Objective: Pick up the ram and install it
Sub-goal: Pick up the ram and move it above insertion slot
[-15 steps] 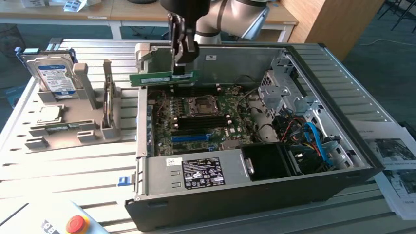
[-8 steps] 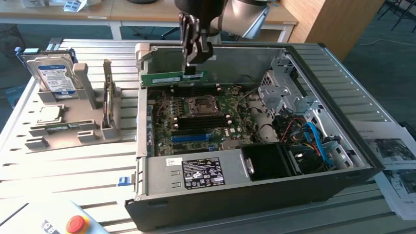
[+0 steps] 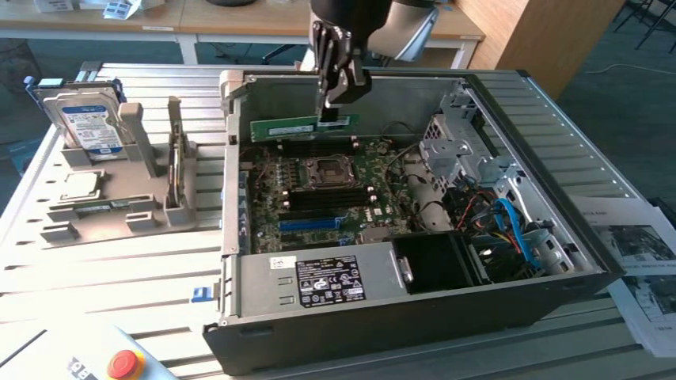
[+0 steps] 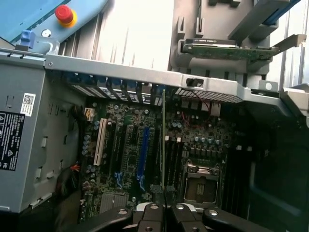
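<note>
In the exterior view, the arm's black gripper (image 3: 334,117) hangs inside the open black-and-grey computer case (image 3: 423,317). Its fingers are pinched on the ram (image 3: 290,127), a long, narrow, flat green circuit-board stick. The grip sits off the stick's middle toward the exterior view's right, and most of the rest runs out toward that view's left. The stick stands on edge, roughly level and clear of the green motherboard (image 3: 370,170). It is between the case's far wall and the square silver processor socket (image 3: 325,172), with dark slots just beneath it.

It carries a pale label on the face I can see; any chips are too small to make out.

In the wrist view the ram (image 4: 163,140) is seen edge-on, a thin green line running straight out from the gripper (image 4: 164,211). The two finger pads are pressed against its flat sides. It lies between the long blue plastic slot (image 4: 143,150) and the processor socket (image 4: 202,182), in line with the dark narrow slots beside the socket.

To my eye, doing this well depends on staying square — the stick parallel to its slot and level end to end. Held off-centre, the longer free end could sag or twist, so a slow, straight approach seems wise. Whether it is exactly over a slot I cannot tell.
</note>
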`<move>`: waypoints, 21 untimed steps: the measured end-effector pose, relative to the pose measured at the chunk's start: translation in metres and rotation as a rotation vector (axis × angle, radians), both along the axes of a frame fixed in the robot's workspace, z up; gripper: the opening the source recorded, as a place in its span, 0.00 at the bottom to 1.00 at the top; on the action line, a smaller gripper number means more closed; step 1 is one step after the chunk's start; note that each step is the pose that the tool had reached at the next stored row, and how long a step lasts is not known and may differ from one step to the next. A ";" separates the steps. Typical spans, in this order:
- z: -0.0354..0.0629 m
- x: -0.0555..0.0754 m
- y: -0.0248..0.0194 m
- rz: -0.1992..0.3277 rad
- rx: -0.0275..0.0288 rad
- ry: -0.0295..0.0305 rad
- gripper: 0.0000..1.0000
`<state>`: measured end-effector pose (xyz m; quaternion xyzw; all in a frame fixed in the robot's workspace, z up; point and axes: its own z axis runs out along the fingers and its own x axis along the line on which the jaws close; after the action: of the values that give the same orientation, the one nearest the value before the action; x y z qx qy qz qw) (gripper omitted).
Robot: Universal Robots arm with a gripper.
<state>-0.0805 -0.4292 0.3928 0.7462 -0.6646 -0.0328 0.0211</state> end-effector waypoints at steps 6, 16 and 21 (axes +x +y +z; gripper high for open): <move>0.0000 0.018 -0.0006 0.004 0.0000 0.0000 0.12; 0.0000 0.028 -0.0009 0.006 0.0000 0.0001 0.12; -0.0002 0.028 -0.0008 -0.028 0.0000 0.0000 0.12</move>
<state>-0.0521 -0.4300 0.3926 0.7370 -0.6748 -0.0331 0.0206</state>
